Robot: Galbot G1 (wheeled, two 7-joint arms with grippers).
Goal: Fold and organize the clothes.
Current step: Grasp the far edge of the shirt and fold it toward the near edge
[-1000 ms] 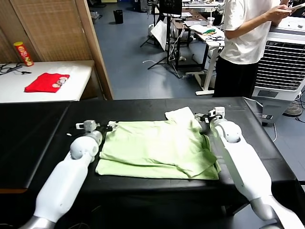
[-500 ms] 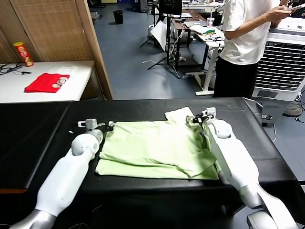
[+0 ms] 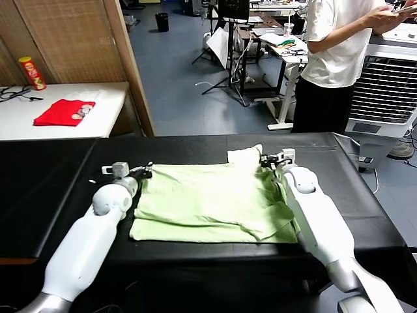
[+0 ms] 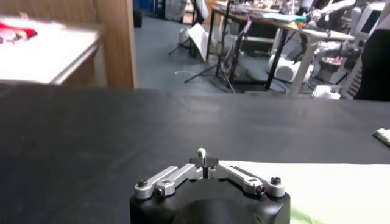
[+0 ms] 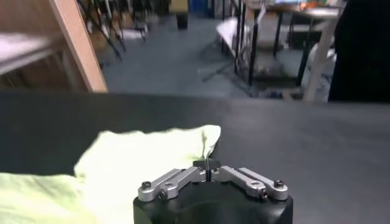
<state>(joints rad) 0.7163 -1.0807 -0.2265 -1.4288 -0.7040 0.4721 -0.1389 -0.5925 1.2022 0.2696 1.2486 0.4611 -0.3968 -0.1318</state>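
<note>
L gripper (image 3: 144, 171) is fully closed, jaws pinched together at the far-left corner of the pale mint-green soft cotton T-shirt (image 3: 208, 202); the left wrist view shows the fingertips (image 4: 202, 153) met at the cloth's edge, w/ a bit of fabric seemingly between them. R gripper (image 3: 266, 160) is likewise closed tight, nipping the shirt's far-right part just by the upturned short sleeve (image 3: 245, 156); in the right wrist view the tips meet right at the fabric (image 5: 152, 152) edge. The shirt lies mostly flat, partly folded w/ overlapping layers on its right side, mid black table (image 3: 58, 176), between both white arms. Beyond, far left: a small bright red folded garment (image 3: 64, 112) and a red-yellow can (image 3: 30, 72) on a white side table (image 3: 98, 124). Person in a white tee (image 3: 339, 52) stands far right.
</note>
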